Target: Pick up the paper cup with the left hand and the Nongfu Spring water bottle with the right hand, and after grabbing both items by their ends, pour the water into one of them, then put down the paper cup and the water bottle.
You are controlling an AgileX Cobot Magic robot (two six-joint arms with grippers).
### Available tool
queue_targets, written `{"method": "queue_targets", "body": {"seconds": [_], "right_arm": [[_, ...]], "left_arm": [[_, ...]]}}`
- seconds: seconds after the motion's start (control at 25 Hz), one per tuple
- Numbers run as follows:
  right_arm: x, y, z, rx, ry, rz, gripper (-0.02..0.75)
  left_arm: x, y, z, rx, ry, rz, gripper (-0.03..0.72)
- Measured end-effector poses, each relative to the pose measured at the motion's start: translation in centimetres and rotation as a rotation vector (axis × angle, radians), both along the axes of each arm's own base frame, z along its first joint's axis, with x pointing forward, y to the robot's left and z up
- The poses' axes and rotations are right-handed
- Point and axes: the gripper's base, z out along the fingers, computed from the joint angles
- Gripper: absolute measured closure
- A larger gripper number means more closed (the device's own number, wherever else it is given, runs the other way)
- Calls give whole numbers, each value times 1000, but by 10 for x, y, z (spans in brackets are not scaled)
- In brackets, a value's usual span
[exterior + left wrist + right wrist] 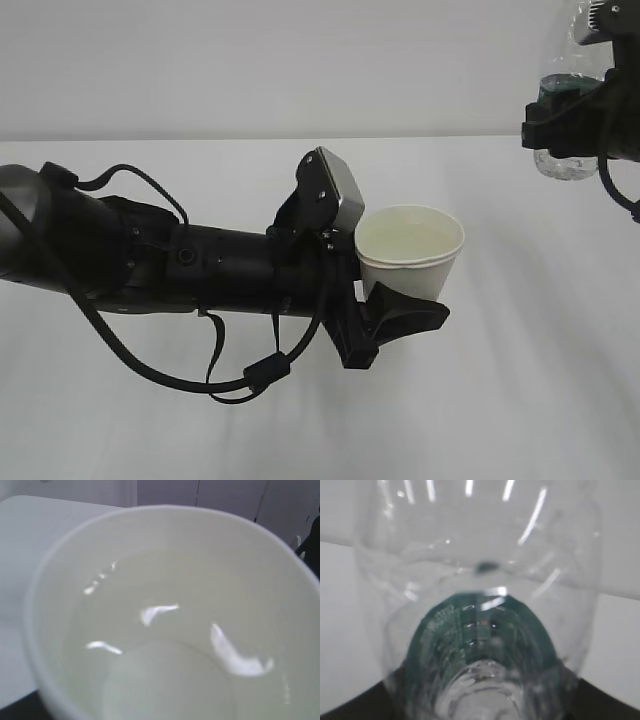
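Pincer of our left hand [400,300] clamps the paper cup [412,250], upright above mid-counter; right hand [580,110] clamps the Nongfu Spring water bottle [566,150] above the far right edge. Water [165,645] shows inside; setting down seems next.

The exterior cam sits in front of the white table [480,400], angled down at a slant, far enough back to take in the paper cup [412,247] mid-frame and the bottle [570,110] up right of it. The left wrist cam looks straight into that same cup [165,630], super close. The right wrist cam is pressed against the bottle [480,645], probably looking along its length, too blurry to be sure.
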Motion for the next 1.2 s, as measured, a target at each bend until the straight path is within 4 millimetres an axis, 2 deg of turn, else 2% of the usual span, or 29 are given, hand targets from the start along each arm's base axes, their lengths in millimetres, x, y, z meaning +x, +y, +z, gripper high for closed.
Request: {"method": "queue_targets", "body": {"seconds": [0.32,0.76,1.2], "right_arm": [[0,-2,0,11,-37,-20,375],[-16,-7,-21,34,-120,-59,377],[-3,-6,-66,16,-79,-70,377]], "left_arm": [[0,0,0,0,0,0,236],[0,0,0,0,0,0,236],[0,0,0,1,0,1,236]]}}
